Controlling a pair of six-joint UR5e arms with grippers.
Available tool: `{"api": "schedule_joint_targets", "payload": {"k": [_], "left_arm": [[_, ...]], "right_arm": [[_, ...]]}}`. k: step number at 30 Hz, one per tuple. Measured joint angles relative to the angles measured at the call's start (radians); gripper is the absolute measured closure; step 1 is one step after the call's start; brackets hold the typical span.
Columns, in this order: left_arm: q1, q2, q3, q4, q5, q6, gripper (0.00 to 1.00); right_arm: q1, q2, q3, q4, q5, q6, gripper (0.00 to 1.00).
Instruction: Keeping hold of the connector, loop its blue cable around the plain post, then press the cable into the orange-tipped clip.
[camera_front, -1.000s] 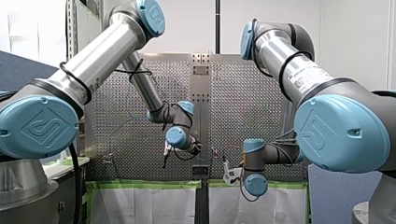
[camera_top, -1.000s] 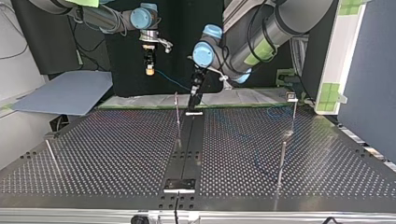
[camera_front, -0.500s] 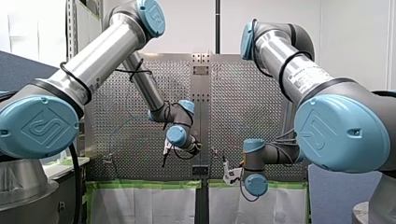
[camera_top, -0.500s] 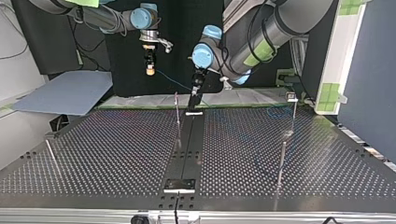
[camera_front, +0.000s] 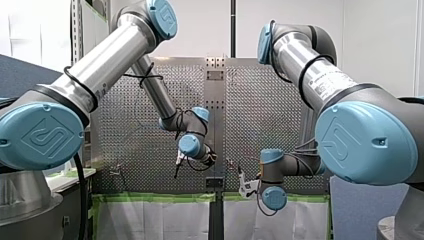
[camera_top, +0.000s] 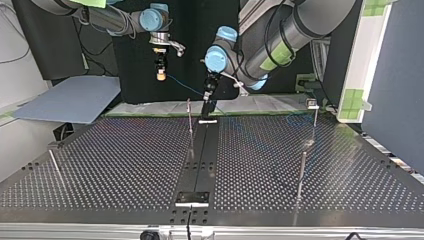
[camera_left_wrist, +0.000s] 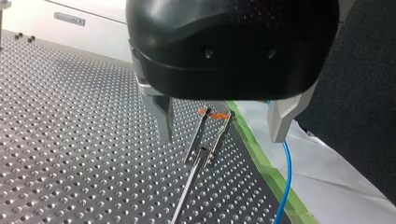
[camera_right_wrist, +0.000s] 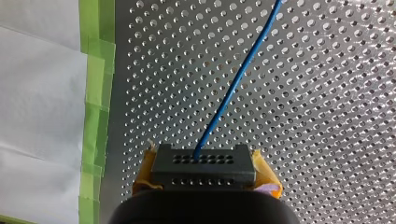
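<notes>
The right end effector (camera_right_wrist: 204, 161) is pinching the connector (camera_right_wrist: 203, 172), a dark block with rows of holes, between yellow pads (camera_right_wrist: 265, 172); the blue cable (camera_right_wrist: 234, 84) leaves the block's face and runs straight out over the perforated counter (camera_right_wrist: 336, 121), looking fairly taut. In the top view this end effector hangs at eleven o'clock from the orange-tipped clip (camera_top: 189, 117), apart from it.

The left end effector (camera_left_wrist: 220, 137) is spread wide, gripping nothing; in its own wrist view the clip stands ahead, framed between its fingers, with its prongs apart. The cable passes just beside one finger, off to the side of the clip and not yet between the prongs.

A plain post (camera_top: 302, 172) stands at four o'clock from the clip in the top view; whether the cable already rounds it I cannot tell.

To my eye the step in hand is seating the cable. Done well, that means a firm pinch on the connector and enough tension to hold the line straight; carry the cable over the gap between the orange tips, then press down along the prongs, never sideways, since that thin stem looks easy to bend.
</notes>
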Motion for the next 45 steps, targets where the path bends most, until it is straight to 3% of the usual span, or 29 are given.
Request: {"api": "schedule_joint_targets", "payload": {"k": [26,31,35,39,45], "left_arm": [[0.017,0.000,0.000,0.004,0.000,0.000,0.02],[0.015,0.001,-0.005,-0.030,-0.027,0.010,0.02],[0.009,0.001,-0.033,-0.068,-0.071,0.047,0.02],[0.011,0.002,-0.066,-0.062,-0.105,0.080,0.02],[0.006,0.001,-0.096,-0.009,-0.075,0.089,0.02]], "right_arm": [[0.000,0.001,0.000,0.000,-0.002,-0.002,1.00],[0.004,0.000,0.000,0.001,-0.006,-0.005,1.00],[0.006,0.000,0.000,0.000,-0.021,-0.009,1.00],[0.005,0.000,-0.001,-0.007,-0.047,-0.012,1.00],[-0.001,0.000,-0.010,-0.007,-0.103,-0.012,1.00]]}}
